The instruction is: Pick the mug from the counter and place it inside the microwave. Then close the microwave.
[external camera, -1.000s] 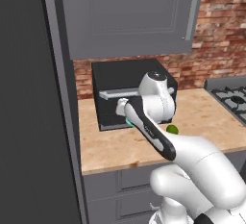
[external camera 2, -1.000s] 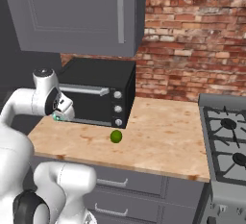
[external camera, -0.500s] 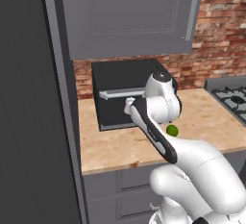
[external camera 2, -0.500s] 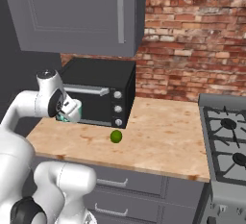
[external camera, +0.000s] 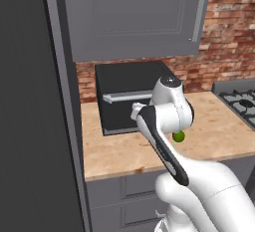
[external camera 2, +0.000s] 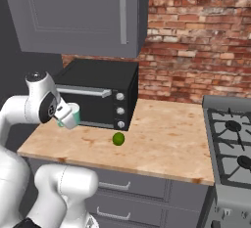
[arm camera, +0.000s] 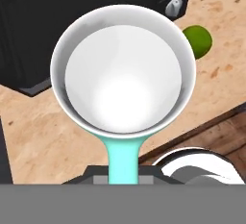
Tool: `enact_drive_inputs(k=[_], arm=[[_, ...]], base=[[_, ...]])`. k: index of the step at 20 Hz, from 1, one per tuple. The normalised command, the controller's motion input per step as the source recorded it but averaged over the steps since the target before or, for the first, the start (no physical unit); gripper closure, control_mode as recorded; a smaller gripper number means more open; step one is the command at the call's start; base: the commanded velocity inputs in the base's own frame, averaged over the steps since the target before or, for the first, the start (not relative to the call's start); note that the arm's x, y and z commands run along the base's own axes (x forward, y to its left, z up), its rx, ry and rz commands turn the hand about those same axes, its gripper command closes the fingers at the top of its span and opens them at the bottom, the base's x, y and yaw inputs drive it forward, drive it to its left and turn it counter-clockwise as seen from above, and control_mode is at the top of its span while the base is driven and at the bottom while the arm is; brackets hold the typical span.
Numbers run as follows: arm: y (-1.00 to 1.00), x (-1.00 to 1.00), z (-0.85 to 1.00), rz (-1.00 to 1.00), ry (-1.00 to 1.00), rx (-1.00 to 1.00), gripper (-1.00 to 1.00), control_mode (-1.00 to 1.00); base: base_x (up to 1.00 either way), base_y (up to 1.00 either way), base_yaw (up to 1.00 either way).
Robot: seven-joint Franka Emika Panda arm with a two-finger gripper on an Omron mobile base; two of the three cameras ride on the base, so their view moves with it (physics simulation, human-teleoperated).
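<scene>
Mug hung tilted above the counter, before the black oven; the gripper pinched its handle. Arm was bent, wrist tilted downward.

No text, label, brand, number or sign can be read anywhere; the small black oven's front is too small to read.

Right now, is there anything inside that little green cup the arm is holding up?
The mug looks empty: the hand view shows its bare white inside down to the bottom. Beneath it lie the counter and black oven, partly covered.
</scene>
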Motion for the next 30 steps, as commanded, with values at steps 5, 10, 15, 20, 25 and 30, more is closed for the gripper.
enact_drive_inputs(k=[5, 10, 15, 20, 25, 30], arm=[[-0.02, -0.49, 0.22, 0.0, -0.01, 0.0, 1.0, -1.0], [-0.08, -0.1, 0.01, 0.05, 0.0, 0.0, 1.0, -1.0], [0.0, 0.0, 0.14, 0.22, 0.0, 0.0, 1.0, -1.0], [0.0, 0.0, 0.38, 0.25, 0.0, 0.0, 1.0, -1.0], [-0.04, -0.06, 0.39, 0.19, 0.0, -0.02, 1.0, -1.0], [-0.22, -0.44, 0.07, 0.1, 0.0, -0.05, 1.0, -1.0]], base=[[0.0, 0.0, 0.0], [0.0, 0.0, 0.0], [0.0, 0.0, 0.0], [0.0, 0.0, 0.0], [0.0, 0.0, 0.0], [0.0, 0.0, 0.0]])
